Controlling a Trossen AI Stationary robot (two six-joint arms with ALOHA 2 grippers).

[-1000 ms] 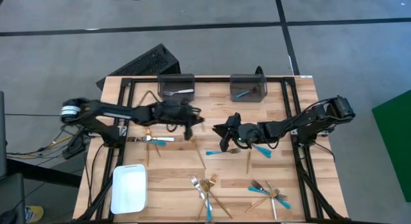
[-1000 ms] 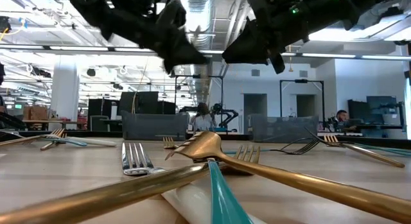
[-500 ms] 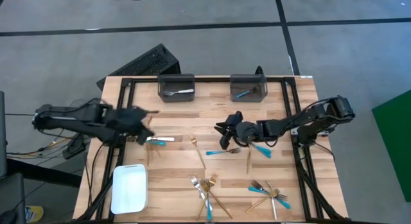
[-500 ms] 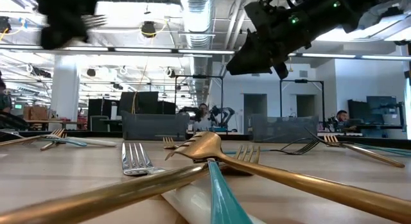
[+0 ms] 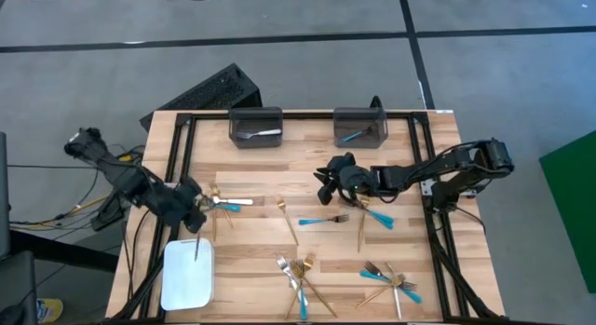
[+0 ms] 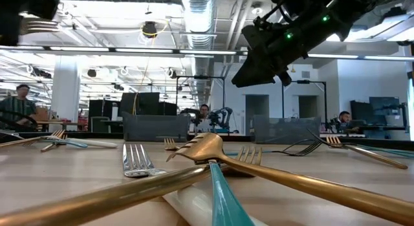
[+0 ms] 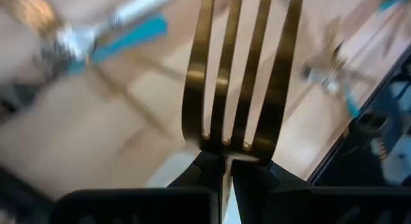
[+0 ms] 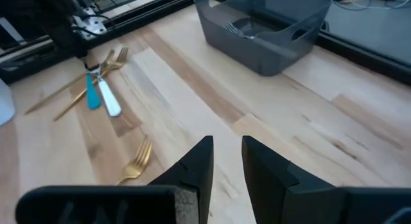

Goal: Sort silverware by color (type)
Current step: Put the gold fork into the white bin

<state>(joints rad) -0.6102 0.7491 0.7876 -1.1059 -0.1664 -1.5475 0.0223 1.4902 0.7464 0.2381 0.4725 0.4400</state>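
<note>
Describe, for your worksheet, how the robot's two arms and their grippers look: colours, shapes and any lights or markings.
Both arms are dark, slim and jointed. The left arm carries a pale ring near its far end; the right arm shows small green lights in the low view. The right gripper has two flat black wedge-shaped fingers on a black block. The left gripper is equally black.

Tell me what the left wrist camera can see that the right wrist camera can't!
Only the left wrist view shows the left hand gripping a gold fork by its neck, tines pointing away, over a blurred table.

Only the right wrist view shows the right hand, empty with fingers slightly apart, a dark grey bin holding a silver utensil, and a lone gold fork lying on the wood.

Both show the wooden table and a small cluster of cutlery with a turquoise handle.
</note>
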